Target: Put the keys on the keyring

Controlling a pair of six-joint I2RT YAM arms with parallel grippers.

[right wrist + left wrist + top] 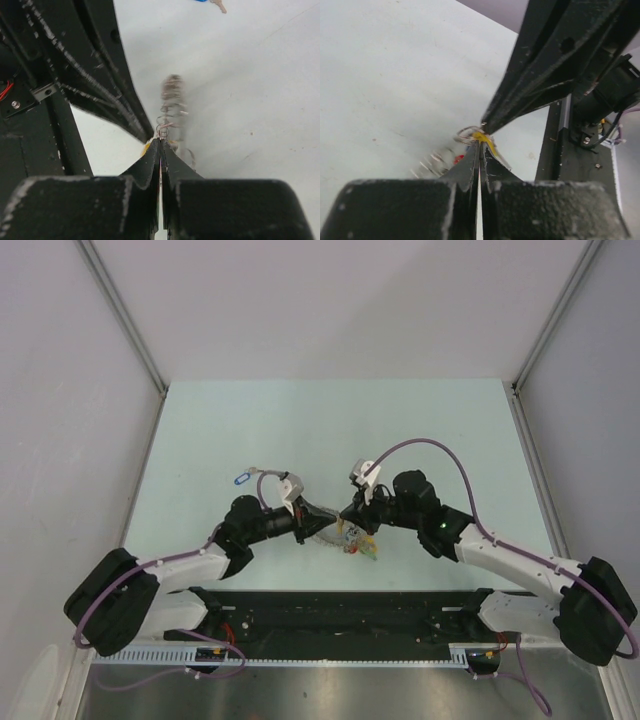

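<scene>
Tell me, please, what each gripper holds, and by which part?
Both seem to share the yellow-tagged key: the left gripper pinches its tag, the right gripper nips its small wire loop.

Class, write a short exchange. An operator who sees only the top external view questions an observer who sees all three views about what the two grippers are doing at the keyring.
Operator: From above, both fingertips merge over the keyring. Is the left gripper shut?
Observer: Yes. The left wrist view shows its fingers pressed together, with a yellow tag at their tips. I cannot tell whether the tag is pinched.
Operator: And the right gripper?
Observer: It is shut too. The right wrist view shows thin wire loops right at its tips.
</scene>
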